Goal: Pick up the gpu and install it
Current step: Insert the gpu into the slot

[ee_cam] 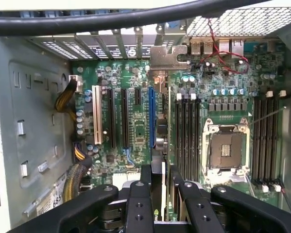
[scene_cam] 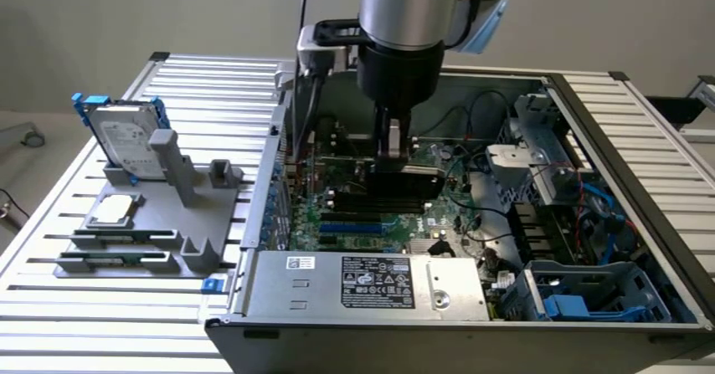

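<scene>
**The gpu and its surroundings.** The gpu (scene_cam: 404,183) stands on edge inside the open computer case (scene_cam: 447,349), above the motherboard (scene_cam: 453,215), pinched between the fingers of the gripper (scene_cam: 391,152), which reaches straight down from the arm. In the wrist view the gpu (ee_cam: 161,145) appears edge-on as a thin dark strip. It runs from between the black fingers (ee_cam: 139,204) of the gripper (ee_cam: 162,194) to its silver end bracket (ee_cam: 168,56) at the rear slot openings of the case. It lies just beside the blue expansion slot (ee_cam: 151,116), between that slot and the row of memory slots (ee_cam: 186,136). Whether its lower edge is seated in a slot cannot be told. Further along the board are a white slot (ee_cam: 96,121) and the bare processor socket (ee_cam: 225,150). A silver power supply (scene_cam: 369,282) fills the near corner of the case. The case rests on a slatted aluminium bench (scene_cam: 112,324). At the exterior view's left, well apart from the case, a grey holder (scene_cam: 167,215) carries a silver hard drive with blue rails (scene_cam: 120,135), standing upright.
</scene>
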Motion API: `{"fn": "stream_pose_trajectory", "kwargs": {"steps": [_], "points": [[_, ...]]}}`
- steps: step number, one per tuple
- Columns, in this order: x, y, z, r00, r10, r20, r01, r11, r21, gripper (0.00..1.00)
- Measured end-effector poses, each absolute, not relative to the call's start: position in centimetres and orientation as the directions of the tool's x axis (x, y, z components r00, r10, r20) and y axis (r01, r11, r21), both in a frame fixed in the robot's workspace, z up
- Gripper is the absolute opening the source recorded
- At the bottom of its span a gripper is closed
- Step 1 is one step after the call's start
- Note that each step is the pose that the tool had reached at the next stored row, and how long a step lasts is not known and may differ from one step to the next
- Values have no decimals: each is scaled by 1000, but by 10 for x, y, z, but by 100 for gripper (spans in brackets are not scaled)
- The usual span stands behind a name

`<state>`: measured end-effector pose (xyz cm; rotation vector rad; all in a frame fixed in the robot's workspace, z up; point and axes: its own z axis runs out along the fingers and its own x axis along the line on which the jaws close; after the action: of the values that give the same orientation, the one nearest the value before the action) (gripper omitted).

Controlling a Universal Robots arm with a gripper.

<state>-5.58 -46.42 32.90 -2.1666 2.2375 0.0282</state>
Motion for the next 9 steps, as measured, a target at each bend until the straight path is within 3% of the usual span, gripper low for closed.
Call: {"fn": "stream_pose_trajectory", "kwargs": {"steps": [9], "points": [[-69, -475, 319, -24, -999, -33, -1000, 25, -6, 26]]}}
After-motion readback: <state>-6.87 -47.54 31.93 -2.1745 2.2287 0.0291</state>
